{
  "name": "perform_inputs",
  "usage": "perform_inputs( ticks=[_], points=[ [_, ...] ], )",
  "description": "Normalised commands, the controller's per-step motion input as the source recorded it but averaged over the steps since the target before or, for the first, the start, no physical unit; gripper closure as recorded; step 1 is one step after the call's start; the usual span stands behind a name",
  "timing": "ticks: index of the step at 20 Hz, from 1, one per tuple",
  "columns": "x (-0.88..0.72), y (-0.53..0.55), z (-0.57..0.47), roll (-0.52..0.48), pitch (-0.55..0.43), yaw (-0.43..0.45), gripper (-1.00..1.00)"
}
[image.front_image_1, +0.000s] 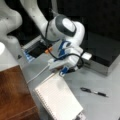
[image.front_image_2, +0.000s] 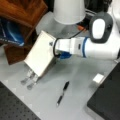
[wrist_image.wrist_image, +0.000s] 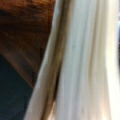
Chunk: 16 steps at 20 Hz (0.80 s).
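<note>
Grey table (image.front_image_1: 100, 107): notebook (image.front_image_1: 58, 98) against hand (image.front_image_1: 63, 70).

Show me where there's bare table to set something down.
Bare grey table lies between the notebook and the pen, and beyond the pen toward the black box. It is crowded where the gripper meets the notebook, beside the wooden block.
</note>
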Motion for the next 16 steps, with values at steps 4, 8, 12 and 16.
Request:
perform_inputs(
  ticks=[4, 8, 12, 16],
  points=[
    [-0.33, 0.12, 0.20, 0.090, -0.026, -0.265, -1.00],
    [-0.26, 0.11, 0.06, 0.084, -0.081, -0.277, -1.00],
    [-0.26, 0.19, -0.02, 0.172, -0.192, -0.325, -1.00],
    [-0.29, 0.24, -0.03, 0.330, -0.322, -0.400, -1.00]
  ],
)
